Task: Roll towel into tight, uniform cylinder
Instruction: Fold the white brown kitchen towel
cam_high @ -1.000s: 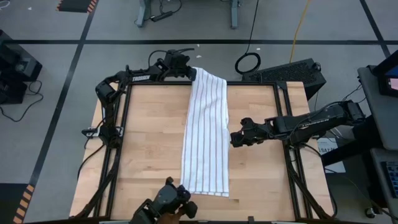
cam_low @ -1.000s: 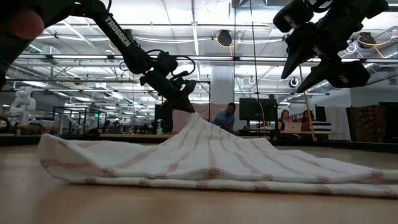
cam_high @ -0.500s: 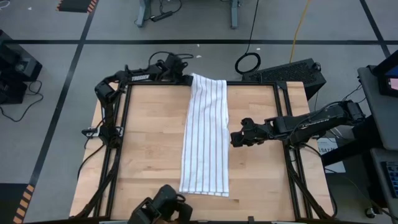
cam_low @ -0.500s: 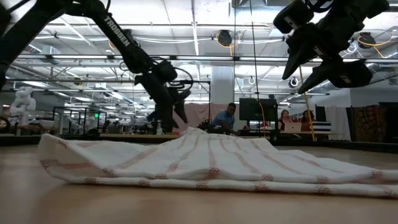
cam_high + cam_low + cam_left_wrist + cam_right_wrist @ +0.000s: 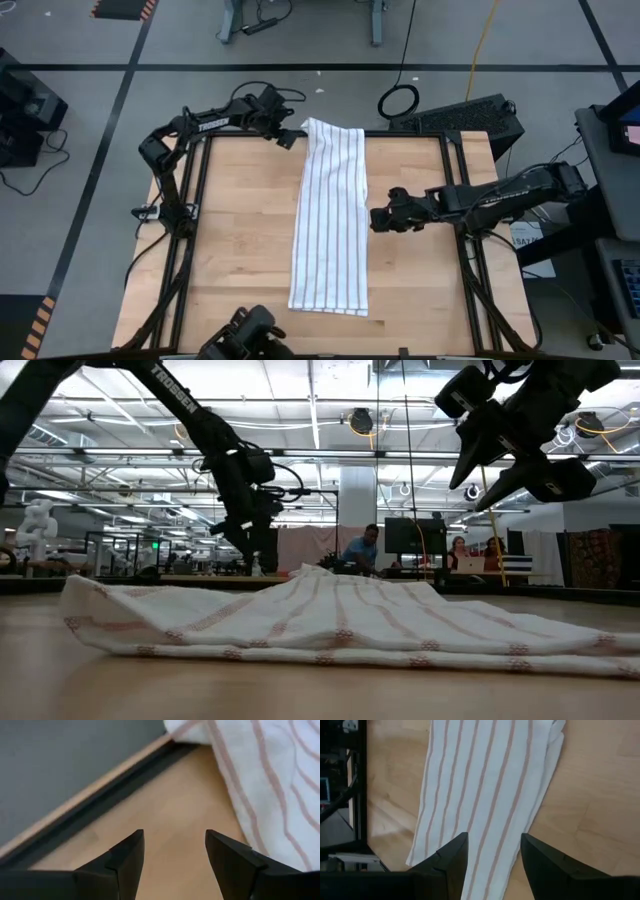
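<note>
A: Step?

B: Towel (image 5: 330, 215) is laid out flat, a long strip down the middle of the worktop (image 5: 240, 220), one short end at the far edge, the other near the near edge. No roll started yet. So I'd call it layout done, rolling about to begin.

A: End effectors?

B: Left end effector (image 5: 287, 137) sits at the far edge, just beside the towel's far left corner, fingers apart, nothing between them; left wrist view shows bare wood between the fingers (image 5: 125, 857) and cloth off to one side. Right end effector (image 5: 378, 220) hovers above the worktop, just beside the towel's right long edge about midway, fingers partly spread, holding nothing.

A: Next move?

B: My guess: both need to get onto one short end, pinch the hem evenly across the width, then turn it over itself. Uneven grip likely gives a cone, not a cylinder.

A: Surface?

B: Light wood planks, black metal frame around. Towel has a slight hump near the far end in the low view.

A: Room?

B: Open workshop, grey floor with dark tape lines, cables, ceiling lights, people (image 5: 362, 548) seated at screens beyond the far edge.
</note>
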Robot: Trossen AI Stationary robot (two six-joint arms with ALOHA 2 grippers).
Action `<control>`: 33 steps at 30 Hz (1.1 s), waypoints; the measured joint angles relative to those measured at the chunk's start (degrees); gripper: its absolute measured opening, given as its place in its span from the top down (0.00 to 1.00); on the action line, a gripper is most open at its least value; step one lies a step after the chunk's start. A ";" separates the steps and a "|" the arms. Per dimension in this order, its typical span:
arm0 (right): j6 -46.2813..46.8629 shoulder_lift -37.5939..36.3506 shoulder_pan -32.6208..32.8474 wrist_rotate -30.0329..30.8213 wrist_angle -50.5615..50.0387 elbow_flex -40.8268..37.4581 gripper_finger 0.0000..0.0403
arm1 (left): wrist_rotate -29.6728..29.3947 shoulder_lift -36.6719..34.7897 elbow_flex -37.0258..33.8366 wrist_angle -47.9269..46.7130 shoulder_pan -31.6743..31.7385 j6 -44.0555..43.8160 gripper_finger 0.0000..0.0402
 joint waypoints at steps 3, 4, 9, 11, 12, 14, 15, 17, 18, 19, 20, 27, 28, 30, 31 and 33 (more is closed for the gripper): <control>1.83 0.00 -1.87 0.02 -0.24 0.00 0.58 | 7.33 -0.15 0.00 -1.91 0.48 -3.22 0.47; 2.52 0.00 -2.63 0.04 -0.14 0.00 0.58 | 10.64 -0.15 0.00 -2.62 0.48 -4.19 0.47; 6.52 0.00 -8.54 0.11 0.88 0.00 0.58 | 16.37 -0.15 0.00 -5.07 -1.48 -5.46 0.47; 3.75 0.00 -12.01 0.21 2.64 0.00 0.58 | 16.54 -0.13 -0.02 -5.81 -2.78 -4.61 0.47; 1.93 0.10 -13.98 0.09 2.99 0.00 0.58 | 16.62 -0.13 -0.02 -6.00 -3.46 -4.33 0.47; -1.28 0.89 -18.11 -0.30 2.97 0.00 0.58 | 16.76 -0.13 -0.02 -6.23 -4.57 -4.41 0.47; -3.06 1.30 -20.07 -0.69 2.86 0.00 0.58 | 17.08 -0.13 -0.04 -6.15 -5.13 -4.44 0.47; -6.65 2.73 -24.13 -2.18 3.51 0.00 0.58 | 18.00 -0.13 -0.04 -5.27 -5.74 -5.72 0.47; -8.44 3.73 -25.97 -3.12 3.98 0.00 0.58 | 18.64 -0.13 -0.04 -4.60 -5.84 -6.98 0.47; -10.21 4.94 -27.70 -3.88 4.25 0.00 0.58 | 19.99 -0.13 -0.04 -3.71 -5.84 -8.73 0.47; -11.84 6.26 -29.26 -4.67 4.87 -0.02 0.58 | 21.55 -0.13 -0.04 -2.61 -5.68 -10.73 0.47; -17.14 17.94 -37.04 -9.16 18.56 0.04 0.58 | 22.14 -0.88 -0.04 5.45 -4.13 -16.34 0.47; -17.13 19.49 -37.91 -9.56 20.07 0.04 0.58 | 21.90 -0.85 -0.06 5.76 -3.82 -16.49 0.47; -17.22 22.46 -39.34 -9.62 21.80 0.60 0.58 | 21.45 -0.83 -0.07 6.76 -3.17 -17.89 0.47; -17.78 23.63 -40.03 -9.62 21.69 1.26 0.58 | 21.20 -0.83 -0.07 6.79 -2.81 -18.64 0.47; -19.97 25.44 -41.24 -9.60 21.60 3.12 0.58 | 20.78 -0.72 -0.07 6.36 -2.16 -19.39 0.47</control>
